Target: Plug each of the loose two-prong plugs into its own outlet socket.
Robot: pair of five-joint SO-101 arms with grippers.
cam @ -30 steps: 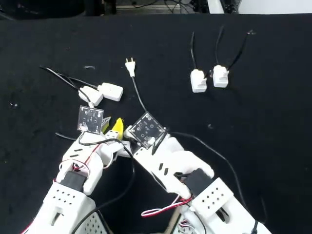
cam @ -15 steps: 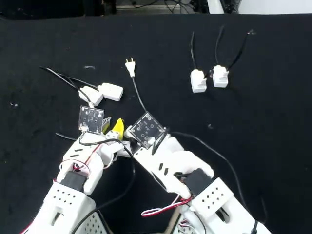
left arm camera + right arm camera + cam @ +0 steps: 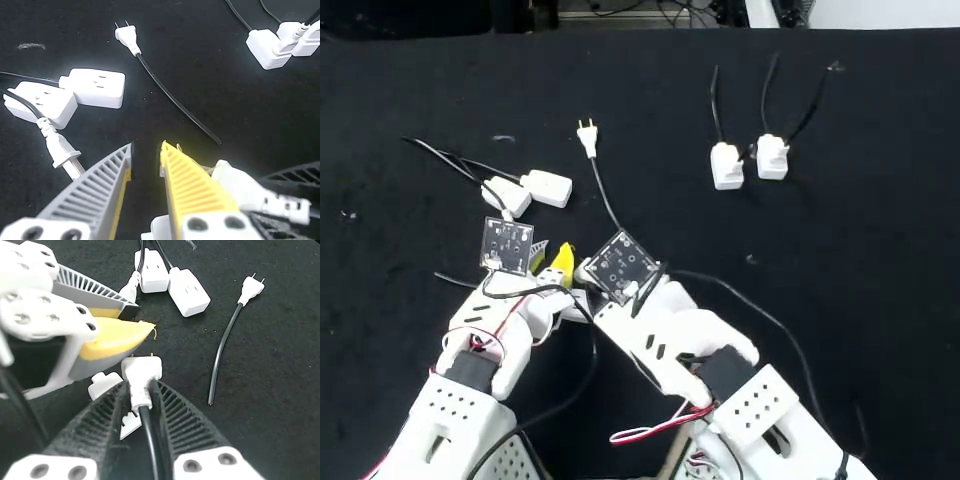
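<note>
A white two-prong plug [image 3: 141, 371] is clamped between the fingers of the right gripper [image 3: 141, 390], low over the black table [image 3: 880, 300]. Close beside it is the left gripper [image 3: 146, 146], whose grey and yellow fingers are held a little apart with nothing between them. The step in hand is judged to be the carrying of this plug to an outlet. Toward the far right of the table a filled socket [image 3: 727, 166] and its neighbour [image 3: 772, 157] are seen with cords seated, so roughly half the work may be taken as done. Two open sockets, the nearer socket [image 3: 505, 196] and the farther socket [image 3: 549, 188], lie close together just ahead of the grippers. Another loose plug [image 3: 586, 135] lies apart beyond them. The held plug's long axis is laid along the fingers. Its cord is led back between them toward the wrist, and its two prongs are pointed forward, roughly at the open sockets. For the next move the prongs would have to be lined up with one socket's slots and pushed straight in. Since the sockets lie free on the cloth, bracing by the empty gripper is likely to be needed, or the socket may simply be shoved away.
</note>
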